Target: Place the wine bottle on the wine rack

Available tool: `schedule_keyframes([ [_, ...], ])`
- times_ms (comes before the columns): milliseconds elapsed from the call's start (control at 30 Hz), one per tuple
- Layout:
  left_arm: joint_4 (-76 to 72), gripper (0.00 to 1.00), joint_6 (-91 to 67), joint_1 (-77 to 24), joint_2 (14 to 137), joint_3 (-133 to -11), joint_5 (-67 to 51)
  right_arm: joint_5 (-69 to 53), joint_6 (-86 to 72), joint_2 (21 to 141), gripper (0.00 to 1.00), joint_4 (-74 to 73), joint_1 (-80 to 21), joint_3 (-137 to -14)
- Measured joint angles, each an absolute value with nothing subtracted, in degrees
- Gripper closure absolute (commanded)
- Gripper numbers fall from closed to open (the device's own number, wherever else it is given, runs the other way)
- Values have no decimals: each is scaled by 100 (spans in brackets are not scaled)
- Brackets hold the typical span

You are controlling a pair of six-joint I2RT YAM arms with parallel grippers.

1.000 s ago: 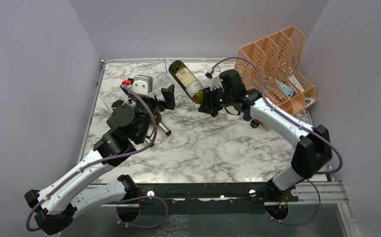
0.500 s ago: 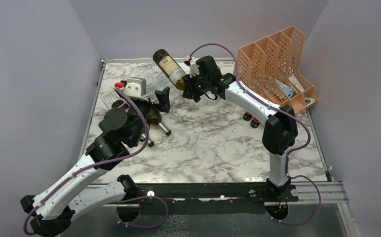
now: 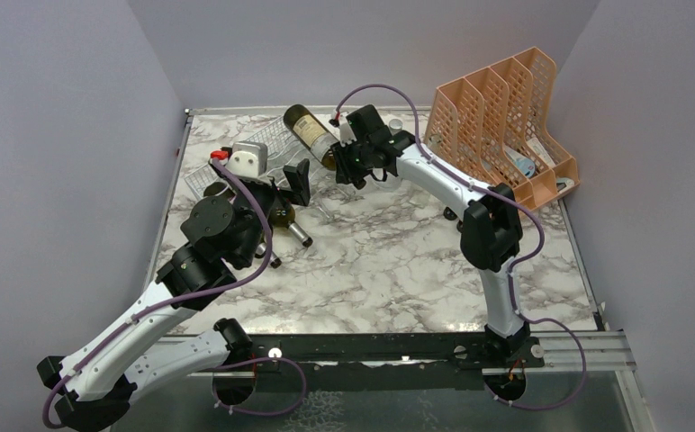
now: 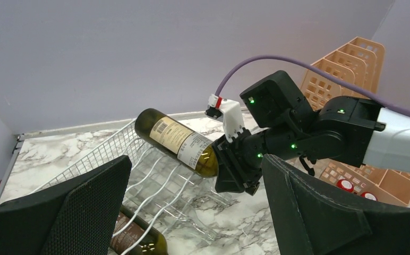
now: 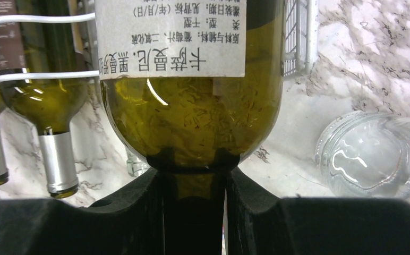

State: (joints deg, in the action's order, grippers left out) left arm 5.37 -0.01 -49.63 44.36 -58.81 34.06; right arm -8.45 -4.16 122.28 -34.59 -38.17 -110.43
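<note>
My right gripper [image 3: 344, 162] is shut on the neck of a green wine bottle [image 3: 308, 128] with a white label. The bottle hangs tilted, base toward the back left, just above the white wire wine rack [image 3: 267, 144] at the table's back left. The right wrist view shows the bottle's shoulder [image 5: 192, 111] filling the frame and both pads clamped on the neck at my right gripper [image 5: 194, 183]. My left gripper [image 4: 197, 212] stands open in front of the wine rack [image 4: 139, 170], holding nothing. From there I see the held bottle [image 4: 179, 142] over the wavy wires.
Two more green bottles [image 5: 49, 101] lie in the rack under the wires, silver-capped necks toward me [image 3: 297, 234]. A clear glass jar [image 5: 373, 154] lies on the marble right of the rack. A peach file holder [image 3: 501, 117] stands at the back right.
My right arm has carried the bottle back and to the left, from mid-table to over the rack, and lower. The left arm shifted slightly left, then stayed still and open.
</note>
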Motion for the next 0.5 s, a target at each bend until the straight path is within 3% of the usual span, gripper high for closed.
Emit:
schedule_keyframes([
  [267,539,1,16,-4963,4464,-5881,3402,-674,-217,12446,64,-3618,-3817,-11340],
  [500,537,1,23,-4963,4451,-5881,3363,-554,-139,12484,57,-3614,-3820,-11389],
])
